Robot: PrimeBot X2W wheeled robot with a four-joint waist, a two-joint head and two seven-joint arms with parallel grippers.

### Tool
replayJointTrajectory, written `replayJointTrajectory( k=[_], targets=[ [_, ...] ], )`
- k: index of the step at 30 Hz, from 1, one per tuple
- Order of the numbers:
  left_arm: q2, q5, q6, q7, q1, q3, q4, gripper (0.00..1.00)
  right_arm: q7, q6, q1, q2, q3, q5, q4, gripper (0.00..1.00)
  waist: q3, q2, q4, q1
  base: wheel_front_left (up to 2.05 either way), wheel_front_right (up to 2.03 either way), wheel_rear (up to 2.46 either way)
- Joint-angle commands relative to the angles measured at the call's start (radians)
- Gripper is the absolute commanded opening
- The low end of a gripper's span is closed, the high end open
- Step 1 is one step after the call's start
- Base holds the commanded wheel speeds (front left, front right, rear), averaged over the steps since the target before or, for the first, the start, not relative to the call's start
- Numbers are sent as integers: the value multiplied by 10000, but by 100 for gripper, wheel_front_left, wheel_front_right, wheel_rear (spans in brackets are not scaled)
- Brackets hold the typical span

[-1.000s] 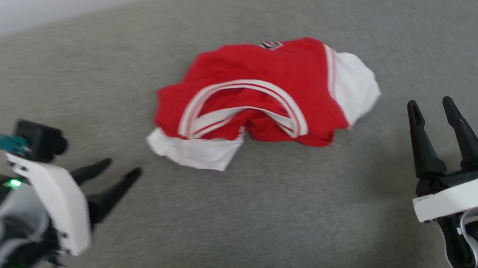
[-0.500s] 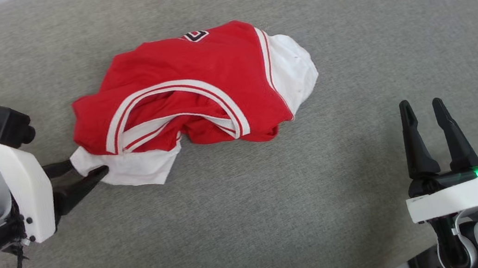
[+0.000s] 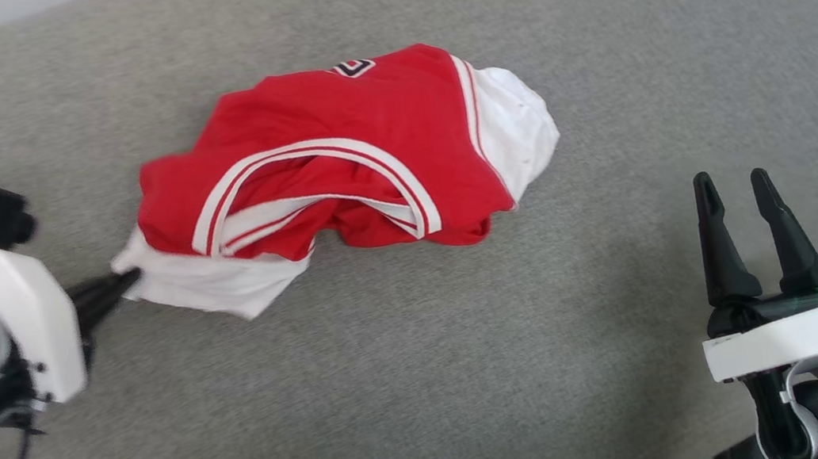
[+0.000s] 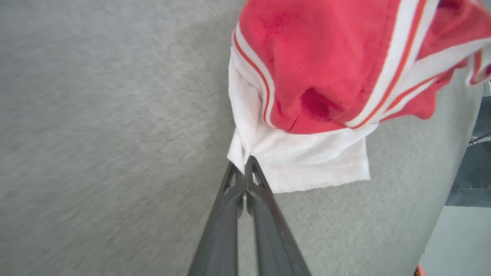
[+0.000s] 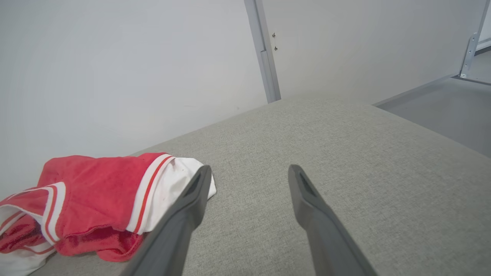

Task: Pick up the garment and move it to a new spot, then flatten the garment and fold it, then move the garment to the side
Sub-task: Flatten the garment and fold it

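Right, the left gripper (image 3: 122, 282) has its two dark fingers pressed together on the corner of a white sleeve (image 3: 201, 284), pinching the shirt (image 3: 329, 113) at its near-left edge. The shirt lies crumpled in a heap on the grey cushion (image 3: 431, 386), roughly mid-surface, its red body bunched up and the striped trim bands (image 3: 302, 151) curling across the front. A second sleeve (image 3: 517, 118) sticks out on the right. A bit of dark-outlined lettering (image 3: 353, 68) peeks at the far edge. At the lower right, the right gripper (image 3: 733, 190) hangs well apart from the cloth, fingers spread wide, holding nothing. Beyond the cushion stands a pale wall (image 5: 115, 57).
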Motion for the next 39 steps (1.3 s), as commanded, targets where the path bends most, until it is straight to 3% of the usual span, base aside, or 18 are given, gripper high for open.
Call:
replayJointTrajectory(
  k=[1, 13, 22, 24, 25, 26, 34, 39],
  targets=[
    [181, -152, 25, -217, -104, -8, 107, 0, -51, 1, -23, -5, 4, -90, 26, 100, -207, 0, 239, -1, 0, 0, 0],
    [1521, -895, 23, -1510, 367, 204, 1427, 0, -51, 1, -142, -7, -129, -535, 124, 100, -513, 0, 950, -1, 0, 0, 0],
    [1202, -1095, 23, -1997, 722, 45, 2563, 0, -51, 1, -100, -5, -163, -777, 114, 100, -589, 0, 890, -1, 0, 0, 0],
    [1053, -973, 23, -2284, 739, 32, 2807, 46, -51, 1, -80, -5, -187, -835, 88, 100, -591, 0, 873, -1, 0, 0, 0],
    [1003, -868, 23, -2436, 725, 2, 2919, 85, -51, 1, -63, -5, -196, -859, 74, 100, -596, 0, 876, -1, 0, 0, 0],
    [947, -787, 23, -2585, 710, -12, 3007, 100, -51, 1, -39, -5, -215, -875, 75, 100, -611, 0, 892, -1, 0, 0, 0],
    [599, -63, 23, -4643, 1065, -104, 3213, 100, -51, 1, 35, -5, -168, -1419, 175, 100, -862, 0, 1282, -1, 0, 0, 0],
    [81, 242, 100, -5860, 1699, 18, 3248, 100, -51, 1, -66, -5, 0, -2040, 543, 100, -1050, 0, 1721, -1, 0, 0, 0]
  ],
)
